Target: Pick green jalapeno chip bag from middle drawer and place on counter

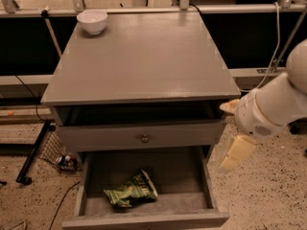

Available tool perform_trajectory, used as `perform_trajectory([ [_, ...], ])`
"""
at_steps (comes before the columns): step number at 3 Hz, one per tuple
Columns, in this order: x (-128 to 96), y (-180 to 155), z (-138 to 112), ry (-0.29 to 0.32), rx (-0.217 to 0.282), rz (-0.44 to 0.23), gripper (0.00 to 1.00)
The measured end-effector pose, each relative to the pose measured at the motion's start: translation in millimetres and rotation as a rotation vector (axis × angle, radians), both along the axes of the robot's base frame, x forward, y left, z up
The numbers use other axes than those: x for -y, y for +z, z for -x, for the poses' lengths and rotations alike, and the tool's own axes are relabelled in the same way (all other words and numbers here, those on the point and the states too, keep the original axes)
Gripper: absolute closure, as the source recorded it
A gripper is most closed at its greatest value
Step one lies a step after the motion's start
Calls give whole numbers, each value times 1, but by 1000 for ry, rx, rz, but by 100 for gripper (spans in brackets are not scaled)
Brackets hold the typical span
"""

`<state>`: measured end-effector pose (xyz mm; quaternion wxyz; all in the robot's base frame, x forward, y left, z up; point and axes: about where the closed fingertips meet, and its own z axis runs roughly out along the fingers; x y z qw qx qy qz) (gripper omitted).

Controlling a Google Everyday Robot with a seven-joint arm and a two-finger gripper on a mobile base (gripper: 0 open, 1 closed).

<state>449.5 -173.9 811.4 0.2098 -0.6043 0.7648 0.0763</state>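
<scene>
My end effector [231, 131] hangs released, gripping nothing, just outside the open middle drawer [207, 181], beyond its right wall and higher. The green jalapeno chip bag [130, 191] lies crumpled on that drawer's floor (nearer its front board). The desk [144, 56] sits above the drawer.

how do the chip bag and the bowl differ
The chip bag is green, crumpled, lying in the open middle drawer; the bowl is white, smooth, upright on the counter. The bag is low and near, the bowl at the far-left corner. Neither is held: the gripper hangs right of the drawer.
</scene>
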Motion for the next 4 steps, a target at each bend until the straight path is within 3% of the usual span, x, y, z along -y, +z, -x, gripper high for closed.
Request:
perform_trajectory([
  [1,-6,-35,-5,10,-8,-44,0],
  [2,-18,-73,-10,25,-47,-103,0],
  [3,-18,-73,-10,25,-47,-104,0],
  [4,-14,-95,-6,11,-48,-100,0],
])
